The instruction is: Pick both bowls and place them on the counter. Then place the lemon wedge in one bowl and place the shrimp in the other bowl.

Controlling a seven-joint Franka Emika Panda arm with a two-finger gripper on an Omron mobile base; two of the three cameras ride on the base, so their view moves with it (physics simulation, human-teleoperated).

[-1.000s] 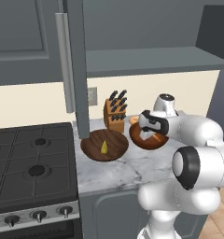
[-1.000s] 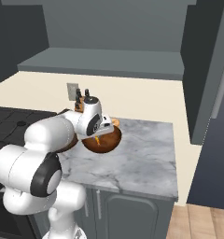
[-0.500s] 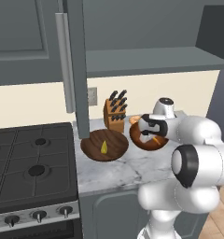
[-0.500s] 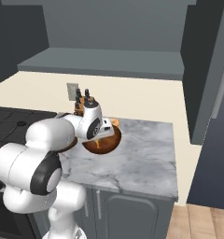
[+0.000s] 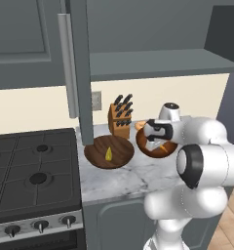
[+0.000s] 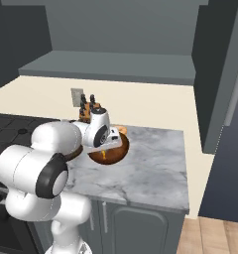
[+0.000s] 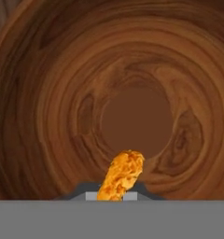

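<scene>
On my marbled counter (image 5: 124,180) the wide, shallow dark brown bowl (image 5: 109,152) sits near its left edge, upright, with the tiny yellow lemon wedge (image 5: 109,154) in its middle. Just right of it stands the deeper reddish-brown bowl (image 6: 111,153). The pale orange shrimp (image 7: 121,175) hangs over its grained hollow.

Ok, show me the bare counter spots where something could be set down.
Free: the counter to the right of the reddish-brown bowl, out to the wall, and the front strip before both bowls. Crowded: the back, where the dark brown bowl, knife block and gripper cluster.
</scene>
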